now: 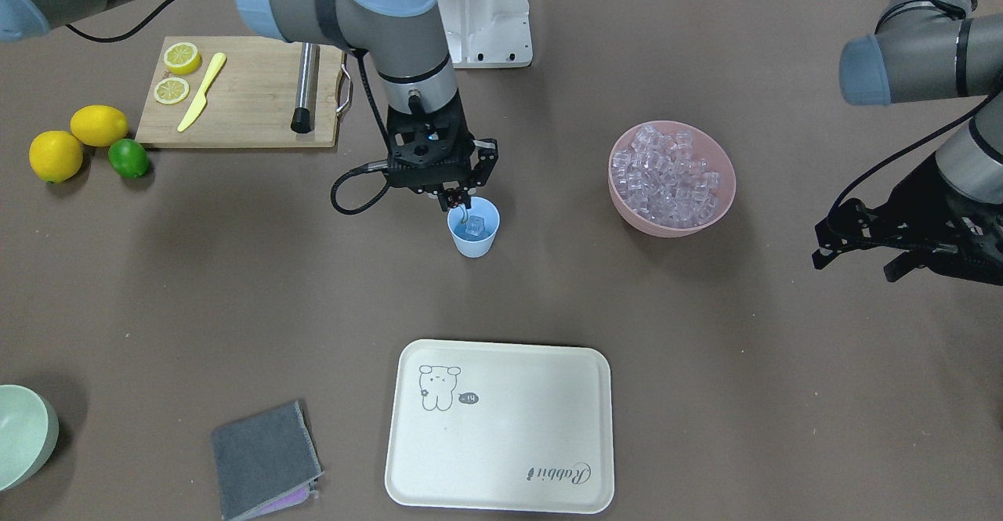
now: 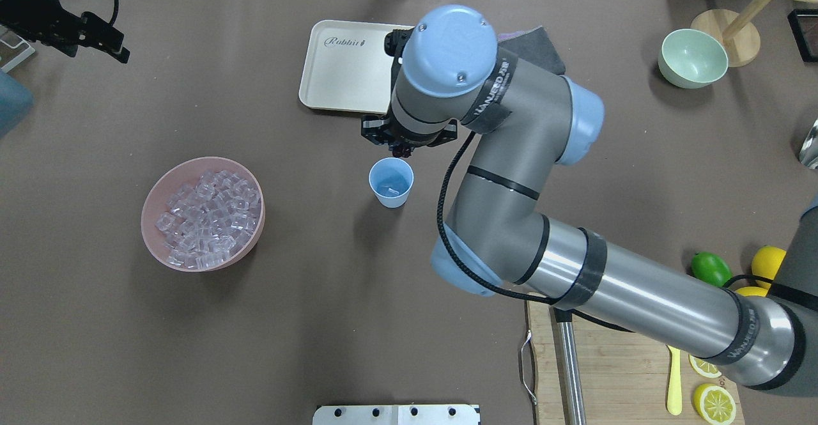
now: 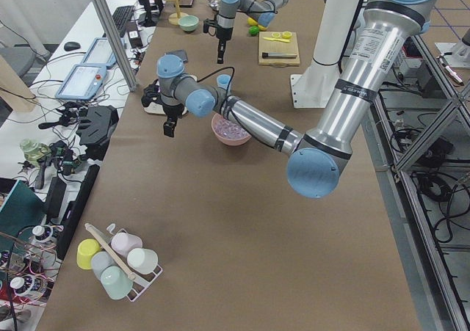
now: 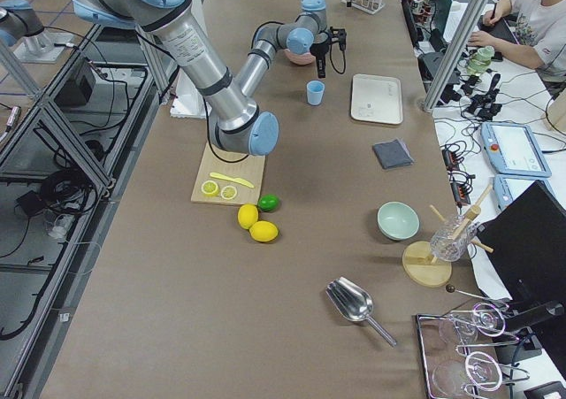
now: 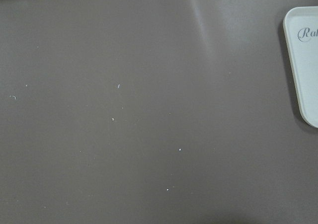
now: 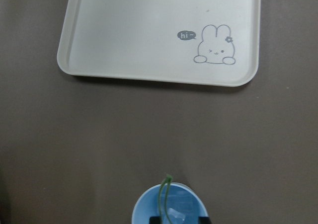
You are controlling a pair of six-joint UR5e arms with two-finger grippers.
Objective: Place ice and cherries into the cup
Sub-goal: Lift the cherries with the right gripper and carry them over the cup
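Right end effector [image 1: 458, 201] hangs over the cup's [image 1: 473, 229] 11 o'clock rim, green cherry stem [image 6: 162, 194] below it; finger spacing unreadable. Ice [image 1: 478, 227] sits inside (one cube visible). Left end effector [image 1: 854, 251] waits at 3 o'clock, fingers apart.

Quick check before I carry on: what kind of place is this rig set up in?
Most likely a robotics lab with a mock drink-prep station. Aluminium framing and operator desks with tablets flank the table, which holds a cup, a pink bowl of ice and a cutting board.

cream tray [image 1: 501, 427] | grey cloth [image 1: 265, 458] | cutting board [image 1: 243, 94], lemon halves [image 1: 176, 73] | lime [image 1: 128, 157] | green bowl [image 1: 23, 435]
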